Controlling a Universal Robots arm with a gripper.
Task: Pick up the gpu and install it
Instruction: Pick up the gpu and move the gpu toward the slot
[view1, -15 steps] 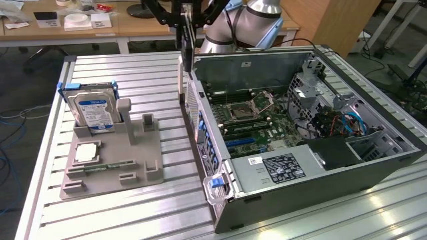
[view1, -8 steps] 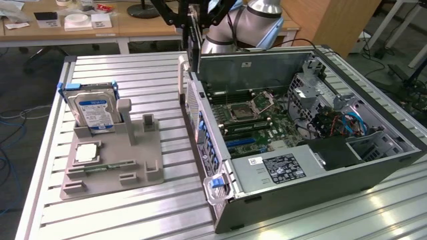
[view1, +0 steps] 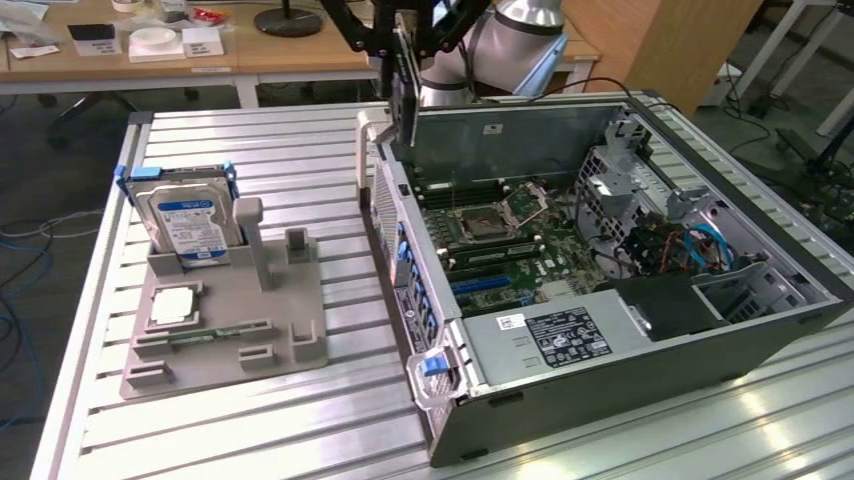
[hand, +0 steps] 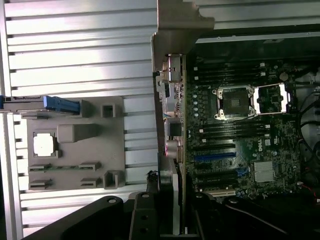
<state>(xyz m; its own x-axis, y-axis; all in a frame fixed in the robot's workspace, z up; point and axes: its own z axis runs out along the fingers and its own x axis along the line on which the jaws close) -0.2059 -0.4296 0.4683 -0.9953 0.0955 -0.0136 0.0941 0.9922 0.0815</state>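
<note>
Gripper (view1: 400, 42) is pinching the gpu (view1: 399, 95) by its upper edge. The card hangs upright and edge-on, touching nothing, above the rear wall (view1: 398, 215) of the open computer case (view1: 787, 330). In the wrist view the gripper (hand: 172, 222) looks down along the thin edge of the gpu (hand: 176, 200), which lines up with that wall and not with the slots.

That alignment looks like the main hazard. A straight descent from this position would likely set the card's lower edge on the wall's rim, not inside the case. Because the hold is only a narrow pinch at one edge, any such knock could twist or tilt the card between the jaws, or make it slip.

Beyond the wall, the expansion slots (view1: 497, 285) lie on the motherboard (view1: 534, 250), between the processor socket (view1: 487, 222) and the power supply (view1: 561, 335). They are narrow and closely spaced. A small sideways or angular error could therefore press the connector edge onto the board beside a slot, or into the wrong slot. Pushing while the card is tilted could strain both the card and the slot.

The cables (view1: 694, 245) at the exterior view's right are well apart and seem no threat. The same goes for the grey holder (view1: 287, 330) carrying the hard drive (view1: 187, 225), which stands on the surface (view1: 267, 150) at the exterior view's left.
</note>
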